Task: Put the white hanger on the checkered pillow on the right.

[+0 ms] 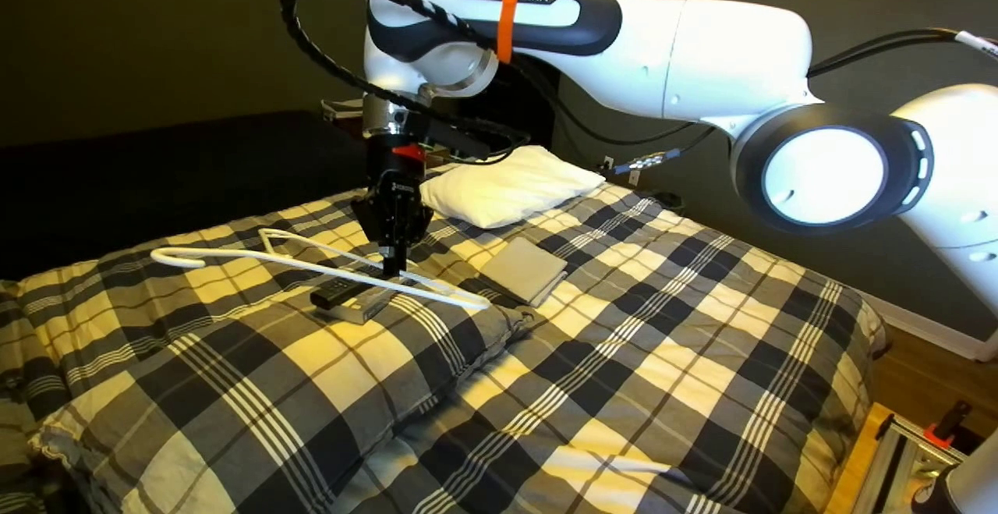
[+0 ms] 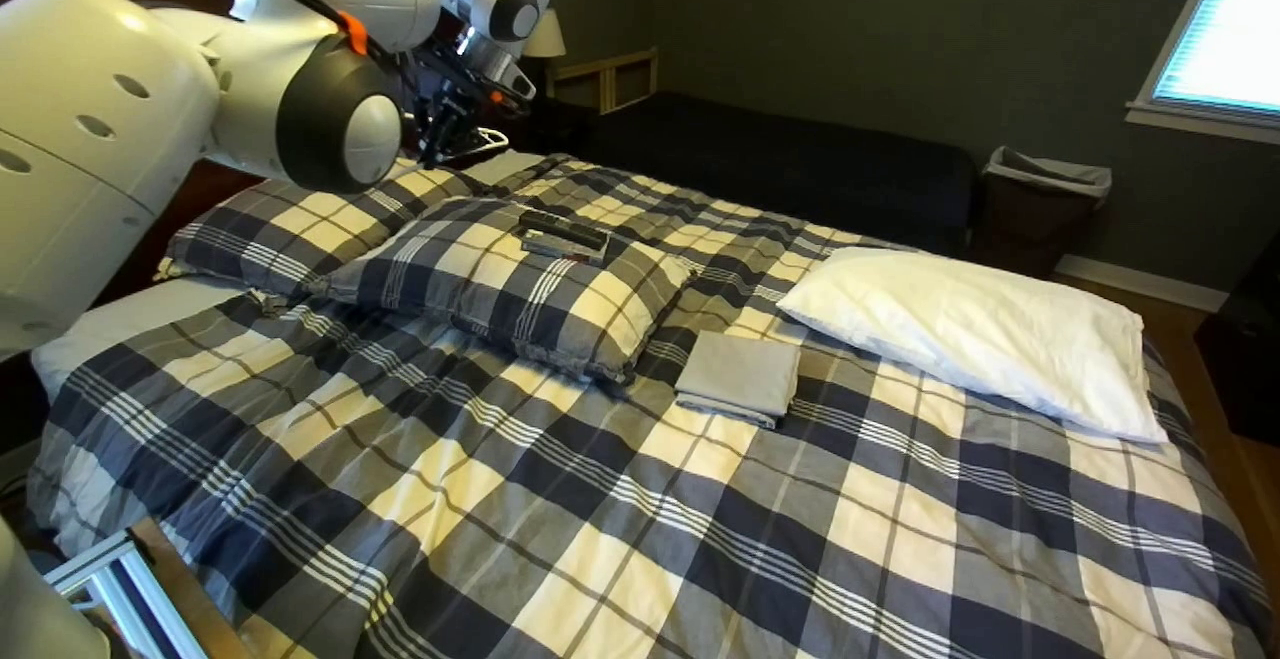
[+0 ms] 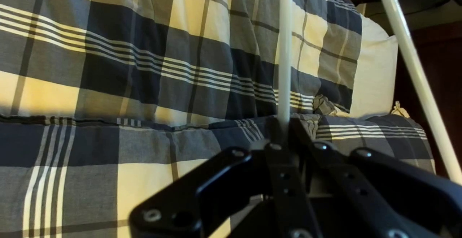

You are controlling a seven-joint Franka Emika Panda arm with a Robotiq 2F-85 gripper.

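My gripper [image 1: 395, 268] is shut on one bar of the white hanger [image 1: 312, 265] and holds it in the air. The gripper [image 2: 432, 154] and part of the hanger [image 2: 490, 142] show at the back left in an exterior view, over the far side of the left checkered pillow [image 2: 300, 229]. In the wrist view a hanger bar [image 3: 285, 50] runs into the fingertips [image 3: 287, 126]; a second bar slants at the right. The right checkered pillow [image 2: 470, 274] lies apart from the hanger; it also shows large in an exterior view [image 1: 327, 373]. The hook end points left there.
A dark remote [image 2: 565, 229] and a small box [image 2: 560, 249] lie on the right checkered pillow. A folded grey cloth [image 2: 738, 374] and a white pillow [image 2: 960, 329] lie on the checkered bedspread. A dark bed [image 2: 790, 159] and a bin [image 2: 1040, 204] stand behind.
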